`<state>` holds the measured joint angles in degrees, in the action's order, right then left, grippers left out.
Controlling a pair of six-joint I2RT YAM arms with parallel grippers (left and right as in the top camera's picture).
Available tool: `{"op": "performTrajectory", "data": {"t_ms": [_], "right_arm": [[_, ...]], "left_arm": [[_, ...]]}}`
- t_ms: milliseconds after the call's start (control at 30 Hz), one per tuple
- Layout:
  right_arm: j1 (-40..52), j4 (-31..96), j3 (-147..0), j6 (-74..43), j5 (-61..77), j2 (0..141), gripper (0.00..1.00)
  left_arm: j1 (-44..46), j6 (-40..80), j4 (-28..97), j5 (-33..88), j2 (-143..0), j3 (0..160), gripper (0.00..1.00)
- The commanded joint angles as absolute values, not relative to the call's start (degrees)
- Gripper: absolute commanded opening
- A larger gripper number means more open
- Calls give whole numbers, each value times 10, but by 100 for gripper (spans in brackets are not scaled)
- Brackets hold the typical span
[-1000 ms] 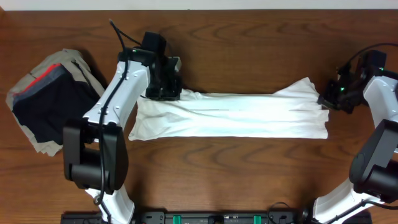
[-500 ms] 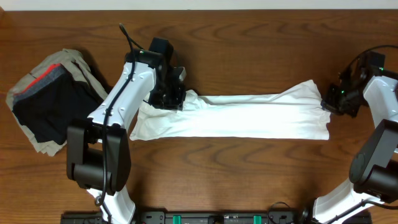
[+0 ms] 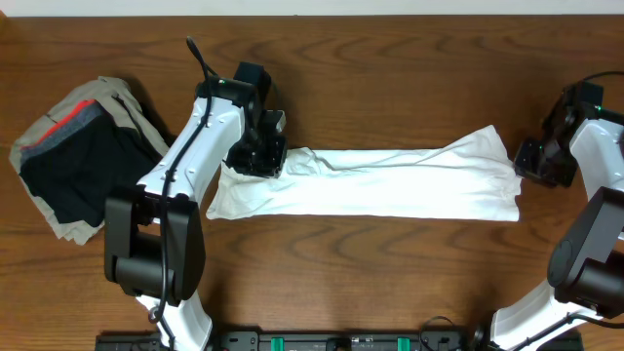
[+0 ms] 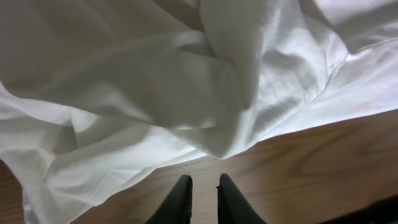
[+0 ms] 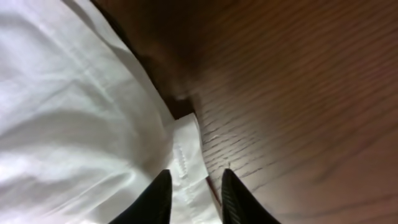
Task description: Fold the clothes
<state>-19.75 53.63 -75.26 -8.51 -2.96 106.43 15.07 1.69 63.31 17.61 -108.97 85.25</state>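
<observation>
the shirt (image 3: 390, 180) is lying stretched in a long wrinkled band across the middle of the counter (image 3: 390, 68), running left to right, with its right end flaring toward the far side. the left pincer (image 3: 255, 156) is hovering at the shirt's far left corner. in the left wrist view its fingers (image 4: 177, 199) are standing slightly spread, with bare wood showing between them. they are gripping nothing, and a bunched fold of cloth is sitting just beyond the tips. the right pincer (image 3: 539, 164) is sitting just beside the shirt's right edge. in the right wrist view its fingers (image 5: 158, 196) are spread. a corner of the hem is lying in the gap beside one finger, with wood showing next to the other, so nothing is being squeezed. a pile of folded garments (image 3: 78, 156) is resting at the counter's left end, well apart from the shirt.
</observation>
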Motion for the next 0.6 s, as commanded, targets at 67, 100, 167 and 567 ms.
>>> {"op": "performTrajectory", "data": {"t_ms": [67,100,167,567], "right_arm": [[-200,521,-757,-47,44,1054,22],[-200,516,-757,-38,65,1054,21],[-200,504,-757,-21,110,1054,19],[-185,515,-755,7,212,1056,11]], "left_arm": [[148,11,618,147,-1076,876,16],[148,11,611,138,-1072,883,16],[148,11,587,131,-1058,891,16],[150,36,517,166,-1058,875,17]]}}
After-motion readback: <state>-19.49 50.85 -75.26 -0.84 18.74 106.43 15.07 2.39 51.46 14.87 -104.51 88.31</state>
